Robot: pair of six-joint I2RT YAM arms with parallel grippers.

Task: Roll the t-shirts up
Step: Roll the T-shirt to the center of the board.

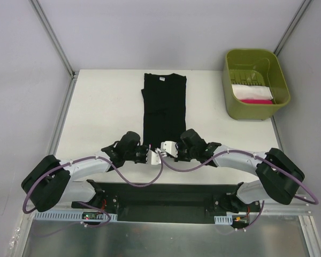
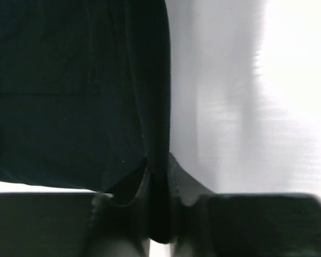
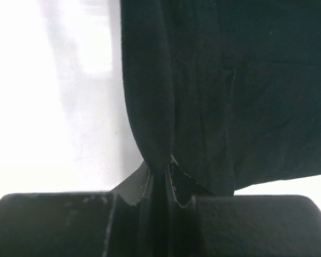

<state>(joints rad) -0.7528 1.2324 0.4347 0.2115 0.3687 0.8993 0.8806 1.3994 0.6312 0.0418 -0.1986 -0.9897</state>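
While arms hide its near hem from above, left claw (image 2: 159, 184) pinching black t-shirt (image 1: 165, 101), right claw (image 3: 159, 174) likewise.

The t-shirt (image 1: 164, 107) lies on the table (image 1: 96, 107), midway between its left and right edges, as a long strip running from the far edge toward the near edge. The left gripper (image 2: 159, 178) sits at the strip's near left corner and the right gripper (image 3: 159, 171) at its near right corner, each with cloth between its fingers. A bin (image 1: 231, 101) stands at the far right corner, with folded cloths (image 1: 251, 94) inside it.
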